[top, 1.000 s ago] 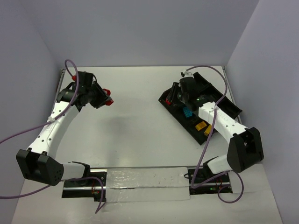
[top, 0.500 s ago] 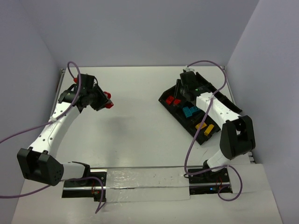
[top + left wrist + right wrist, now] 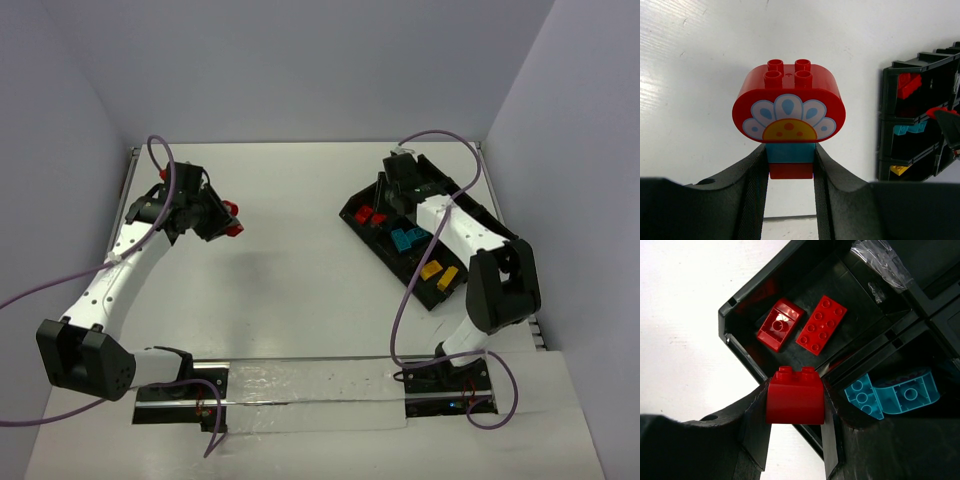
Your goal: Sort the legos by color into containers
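Observation:
My left gripper (image 3: 790, 165) is shut on a lego clump (image 3: 789, 112): a rounded red brick with a flower print on top of a cyan brick and a small red brick. It holds the clump (image 3: 230, 218) above the table at the far left. My right gripper (image 3: 795, 405) is shut on a red lego brick (image 3: 795, 397) above the near edge of the black tray's red compartment (image 3: 840, 357), where two red bricks (image 3: 821, 324) lie. Cyan bricks (image 3: 895, 392) lie in the adjacent compartment. In the top view the right gripper (image 3: 392, 200) is over the tray (image 3: 375, 242), and yellow bricks (image 3: 432, 270) fill the nearest compartment.
The tray lies diagonally at the right side of the white table. A crumpled clear plastic bag (image 3: 880, 260) sits in a far tray section. Purple cables (image 3: 440, 140) loop above both arms. Walls close in the table at the back and sides.
My right gripper has moved lower above the red compartment. The left gripper has shifted only slightly with its clump.

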Robot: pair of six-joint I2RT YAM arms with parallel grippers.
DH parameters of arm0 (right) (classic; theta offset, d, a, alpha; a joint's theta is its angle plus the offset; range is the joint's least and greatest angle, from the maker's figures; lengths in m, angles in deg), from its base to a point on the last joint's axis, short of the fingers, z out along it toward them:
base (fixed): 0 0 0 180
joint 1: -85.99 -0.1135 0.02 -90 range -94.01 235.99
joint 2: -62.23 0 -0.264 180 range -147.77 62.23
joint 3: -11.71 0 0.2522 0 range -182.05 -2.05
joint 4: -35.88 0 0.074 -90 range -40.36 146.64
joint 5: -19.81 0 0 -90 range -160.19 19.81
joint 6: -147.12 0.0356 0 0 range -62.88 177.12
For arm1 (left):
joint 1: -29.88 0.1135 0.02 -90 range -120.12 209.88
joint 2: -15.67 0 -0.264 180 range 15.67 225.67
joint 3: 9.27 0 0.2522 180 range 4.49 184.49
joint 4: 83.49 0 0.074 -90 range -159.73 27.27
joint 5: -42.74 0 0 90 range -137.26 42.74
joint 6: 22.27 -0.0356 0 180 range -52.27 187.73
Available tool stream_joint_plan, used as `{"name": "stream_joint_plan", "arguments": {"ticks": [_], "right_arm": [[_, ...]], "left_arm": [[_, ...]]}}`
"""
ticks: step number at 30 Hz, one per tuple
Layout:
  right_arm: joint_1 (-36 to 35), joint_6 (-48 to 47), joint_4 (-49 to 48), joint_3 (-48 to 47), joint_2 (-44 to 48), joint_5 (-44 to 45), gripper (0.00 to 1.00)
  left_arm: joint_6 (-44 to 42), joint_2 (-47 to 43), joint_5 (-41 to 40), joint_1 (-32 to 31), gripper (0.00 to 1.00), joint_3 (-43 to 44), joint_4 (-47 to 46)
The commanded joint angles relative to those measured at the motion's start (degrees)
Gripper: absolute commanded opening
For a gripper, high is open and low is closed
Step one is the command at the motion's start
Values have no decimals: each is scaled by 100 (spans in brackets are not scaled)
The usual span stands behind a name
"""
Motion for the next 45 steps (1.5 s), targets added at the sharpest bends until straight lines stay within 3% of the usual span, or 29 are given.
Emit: {"name": "stream_joint_plan", "arguments": {"ticks": [1,24,27,30,39,45], "right_arm": [[47,-98,49,-295,-74,227,3],[90,-200,-19,-655,-753,42,10],[90,-186,-19,-676,-779,54,27],[90,-168,42,-760,-766,152,74],[64,-48,40,-770,-152,-111,78],[-200,128,-382,-262,645,-877,78]], "left_arm": [[-130,-103,166,-27,0,0,-226],[-266,-157,140,-21,0,-59,-161],[-306,-197,161,-21,0,-68,-139],[-341,-258,237,-21,0,-152,-204],[-588,-191,309,-187,0,-173,-283],[-753,94,35,-816,0,-58,-320]]}}
